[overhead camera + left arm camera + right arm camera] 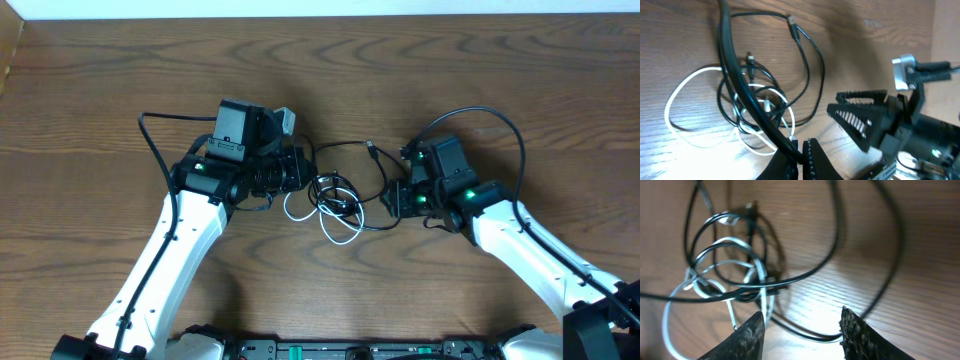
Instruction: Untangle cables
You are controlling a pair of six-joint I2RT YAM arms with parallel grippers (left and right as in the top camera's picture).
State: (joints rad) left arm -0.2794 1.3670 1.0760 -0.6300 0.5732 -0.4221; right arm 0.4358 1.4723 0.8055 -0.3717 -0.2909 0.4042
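- The left arm (170,250) reaches from the near left corner of the table (100,80) towards its middle. The left gripper (801,150) has its jaws pressed together on a black cable (740,90), which rises out of the tangle.
- The right arm (530,250) comes in from the near right corner. The right gripper (801,316) sits low beside the tangle, with its jaws apart and nothing clamped.
- The cables (335,195) lie knotted at the middle of the table, between the two grippers. A white cable (338,240) loops towards the near edge, and one small plug (371,148) points towards the far edge.
- Which strands cross over which inside the knot is hard to make out, and the right wrist view is blurred.
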